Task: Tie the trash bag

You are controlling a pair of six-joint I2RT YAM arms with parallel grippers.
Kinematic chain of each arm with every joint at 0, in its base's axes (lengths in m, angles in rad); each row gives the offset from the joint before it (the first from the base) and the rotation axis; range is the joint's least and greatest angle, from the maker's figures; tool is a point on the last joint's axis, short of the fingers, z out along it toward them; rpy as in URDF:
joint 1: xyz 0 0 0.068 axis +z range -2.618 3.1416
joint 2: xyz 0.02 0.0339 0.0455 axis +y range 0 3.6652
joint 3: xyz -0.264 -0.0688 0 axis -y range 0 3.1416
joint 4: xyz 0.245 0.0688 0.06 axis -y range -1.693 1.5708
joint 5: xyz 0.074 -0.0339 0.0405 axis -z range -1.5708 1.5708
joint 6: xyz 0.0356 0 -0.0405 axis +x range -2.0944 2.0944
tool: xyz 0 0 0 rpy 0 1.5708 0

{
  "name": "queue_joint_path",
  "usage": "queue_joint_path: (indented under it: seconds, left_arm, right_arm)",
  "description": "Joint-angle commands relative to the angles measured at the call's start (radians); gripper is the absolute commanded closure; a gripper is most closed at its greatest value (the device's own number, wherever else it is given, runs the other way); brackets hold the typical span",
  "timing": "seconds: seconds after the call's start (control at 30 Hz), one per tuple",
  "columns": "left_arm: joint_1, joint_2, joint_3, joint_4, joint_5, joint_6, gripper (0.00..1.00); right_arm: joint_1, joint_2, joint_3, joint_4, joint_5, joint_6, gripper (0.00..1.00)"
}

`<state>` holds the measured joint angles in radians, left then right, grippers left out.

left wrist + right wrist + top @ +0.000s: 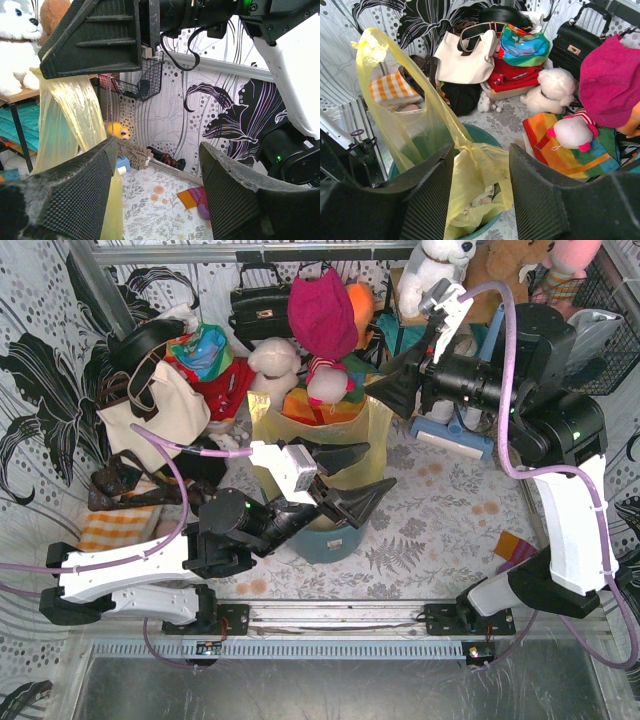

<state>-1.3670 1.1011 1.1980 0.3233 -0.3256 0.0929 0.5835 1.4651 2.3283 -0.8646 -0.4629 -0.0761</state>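
The trash bag (275, 430), thin yellow-green plastic, sits in a teal bin (330, 543) at the table's middle. In the right wrist view its mouth (480, 165) is partly gathered, white paper shows inside, and one handle strip stands up at the left (372, 47). My right gripper (385, 390) hovers over the bag's right rim; its jaws are open and straddle the plastic (482, 195). My left gripper (380, 467) is open in front of the bag. In its wrist view (157, 185) nothing lies between the fingers, and the yellow plastic (65, 115) hangs beside the left finger.
A cream tote (165, 405), a black handbag (262, 300) and plush toys (322, 310) crowd the back. A striped orange cloth (115, 525) lies at the left. An orange and purple cloth (510, 543) lies at the right. A blue and white object (455, 435) lies to the right of the bag.
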Motion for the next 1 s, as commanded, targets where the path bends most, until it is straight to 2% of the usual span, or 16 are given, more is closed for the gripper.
queue_joint_path:
  seconds: [0.0,0.4,0.63,0.73,0.97]
  left_arm:
    - [0.01,-0.004,-0.011,0.051,-0.004,-0.024,0.25]
    - [0.031,-0.016,-0.018,0.044,0.013,-0.042,0.25]
    - [0.035,-0.02,-0.022,0.039,0.016,-0.047,0.25]
    - [0.038,-0.022,-0.029,0.045,0.014,-0.049,0.25]
    - [0.07,-0.004,0.0,0.054,0.0,-0.062,0.26]
  right_arm:
    - [-0.038,-0.02,0.02,0.007,-0.036,-0.009,0.54]
    - [-0.054,-0.025,-0.01,0.049,-0.087,0.012,0.68]
    - [-0.053,-0.031,-0.028,0.082,-0.08,0.018,0.87]
    - [-0.054,-0.04,-0.041,0.102,-0.074,0.025,1.0]
    - [-0.054,-0.107,-0.137,0.221,-0.091,0.058,1.0]
